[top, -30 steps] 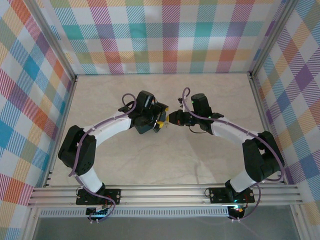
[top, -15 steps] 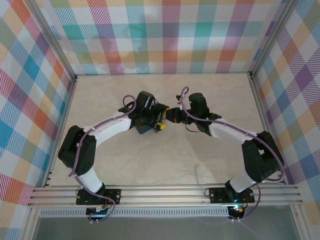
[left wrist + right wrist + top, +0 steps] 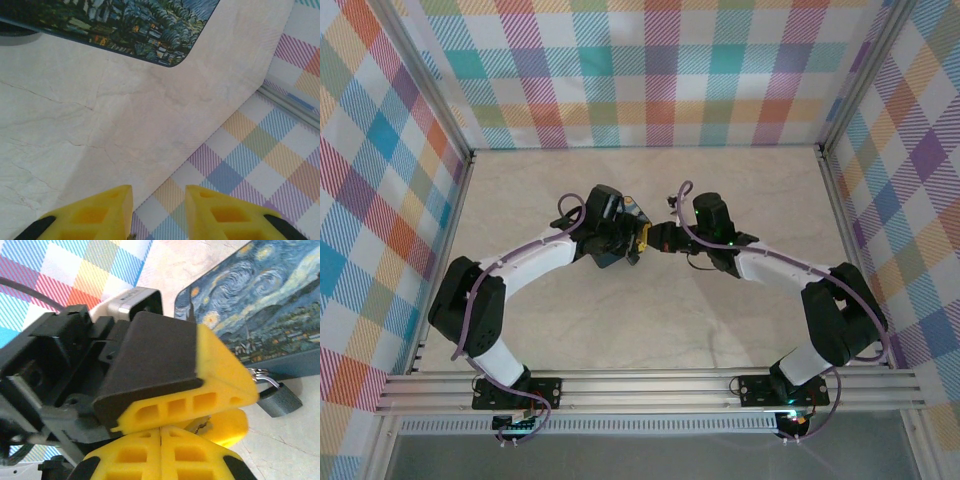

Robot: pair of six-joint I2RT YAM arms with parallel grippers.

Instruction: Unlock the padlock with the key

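Note:
The tiny dark padlock hangs by its silvery shackle at the edge of the swirl-painted box, low over the table. My left gripper is open, its yellow fingers spread just left of the padlock. My right gripper is shut, its tips just beside the left fingers. A thin silvery sliver, seemingly the key, sticks out from my right fingertips between the left fingers. In the top view my left gripper and right gripper meet at mid-table.
The box lies on the pale marble tabletop. Plaid walls close in the table on three sides, with metal rails along the near edge by the arm bases.
My right gripper has moved left until its tips reached the left gripper's fingers. The left gripper and box have stayed nearly in place.

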